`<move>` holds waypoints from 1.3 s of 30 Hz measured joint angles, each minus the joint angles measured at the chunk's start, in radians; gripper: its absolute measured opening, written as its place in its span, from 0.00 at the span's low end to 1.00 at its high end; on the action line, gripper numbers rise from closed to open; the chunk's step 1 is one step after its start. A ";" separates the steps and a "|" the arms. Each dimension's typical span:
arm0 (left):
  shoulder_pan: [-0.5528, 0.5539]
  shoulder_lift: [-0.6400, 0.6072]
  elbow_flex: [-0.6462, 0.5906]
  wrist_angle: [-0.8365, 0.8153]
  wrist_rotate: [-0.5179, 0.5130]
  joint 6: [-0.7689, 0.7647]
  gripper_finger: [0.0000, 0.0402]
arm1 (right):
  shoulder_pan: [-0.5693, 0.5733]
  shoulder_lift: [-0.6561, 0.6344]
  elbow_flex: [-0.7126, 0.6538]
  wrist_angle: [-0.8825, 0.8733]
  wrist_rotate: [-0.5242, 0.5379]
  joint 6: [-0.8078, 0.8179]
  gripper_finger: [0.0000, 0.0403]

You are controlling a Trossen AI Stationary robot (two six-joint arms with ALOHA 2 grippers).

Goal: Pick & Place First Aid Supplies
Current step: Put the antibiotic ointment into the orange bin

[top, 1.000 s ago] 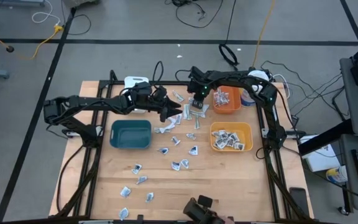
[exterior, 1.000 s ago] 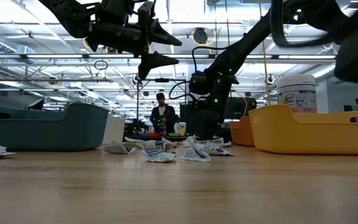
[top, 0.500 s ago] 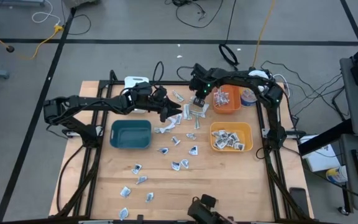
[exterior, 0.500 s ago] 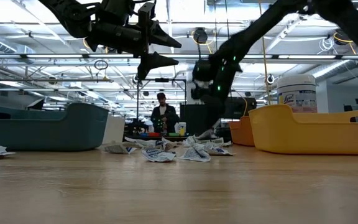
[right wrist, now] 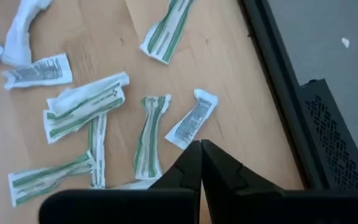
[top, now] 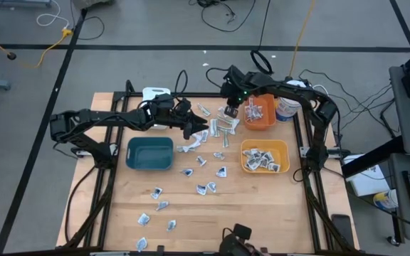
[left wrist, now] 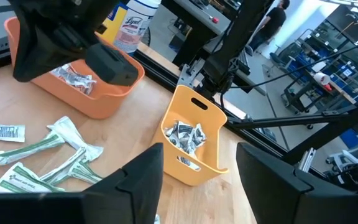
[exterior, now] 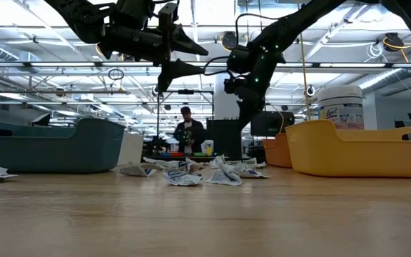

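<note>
Right gripper (top: 229, 112) is seen raised above the far part of the table, upper centre of the high view, just beside the orange bin (top: 260, 115); its fingers (right wrist: 191, 165) are pressed together in the right wrist view, and whether a sliver of wrapper is pinched between them cannot be told. Left gripper (top: 203, 128) is held in the air a little left of centre, jaws parted with nothing between them, as the left wrist view shows. First aid supplies (top: 203, 160) are scattered across the wood from the centre down to the lower left of the high view, with a cluster of narrow green-striped strips (right wrist: 151, 134) lying under the right gripper. More packets are already gathered in the orange bin and in the yellow bin (top: 265, 157) at centre right; the teal bin (top: 149, 153) at centre left looks empty. These packets are judged to be very light, thin and crinkly, easily bent and easily nudged aside by a descending finger. Lying flat, they offer little to grip; a raised or crumpled edge, or the middle of a strip taken across its narrow width, would likely serve best.
</note>
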 joint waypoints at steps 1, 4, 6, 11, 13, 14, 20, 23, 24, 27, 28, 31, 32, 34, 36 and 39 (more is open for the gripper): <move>0.000 0.000 0.000 0.000 0.000 0.000 0.51 | 0.000 0.006 0.000 0.016 0.001 0.003 0.02; 0.000 0.000 0.000 0.000 0.000 0.000 0.49 | 0.000 0.022 0.000 0.036 0.003 0.040 0.11; 0.000 0.000 0.000 0.000 0.000 0.000 0.49 | 0.000 0.037 0.000 0.087 0.003 0.102 0.19; 0.000 0.000 0.000 0.000 0.001 0.000 0.48 | -0.004 0.096 0.001 0.116 0.000 0.209 0.35; 0.000 0.000 0.000 0.000 0.001 0.000 0.49 | 0.001 0.120 0.000 0.113 0.001 0.213 0.38; 0.000 0.000 0.000 0.000 0.001 0.000 0.49 | 0.005 0.132 0.000 0.121 0.001 0.213 0.39; 0.000 0.000 0.000 0.000 0.002 0.000 0.52 | 0.030 0.195 -0.023 0.168 0.005 0.220 0.38; 0.000 0.000 0.000 0.000 0.003 -0.016 0.51 | 0.039 0.210 -0.042 0.158 0.084 0.219 0.37; 0.000 0.000 0.000 0.000 0.003 -0.024 0.51 | 0.040 0.215 -0.042 0.159 0.101 0.214 0.36; 0.000 0.000 0.000 -0.001 0.004 -0.033 0.49 | 0.041 0.218 -0.042 0.158 0.119 0.209 0.33; 0.000 0.000 0.000 -0.001 0.007 -0.033 0.48 | 0.041 0.218 -0.042 0.157 0.118 0.209 0.31; 0.000 0.000 0.000 -0.001 0.011 -0.034 0.47 | 0.042 0.219 -0.043 0.160 0.118 0.215 0.21; 0.000 0.000 0.000 -0.001 0.011 -0.034 0.46 | 0.044 0.219 -0.043 0.163 0.114 0.216 0.16; 0.000 0.000 0.000 -0.001 0.011 -0.034 0.46 | 0.044 0.219 -0.043 0.164 0.097 0.216 0.06; 0.000 0.000 0.000 -0.001 0.011 -0.033 0.45 | 0.044 0.216 -0.043 0.158 0.085 0.216 0.02; 0.000 0.000 0.000 -0.001 0.011 -0.033 0.46 | 0.044 0.199 -0.046 0.130 0.088 0.216 0.03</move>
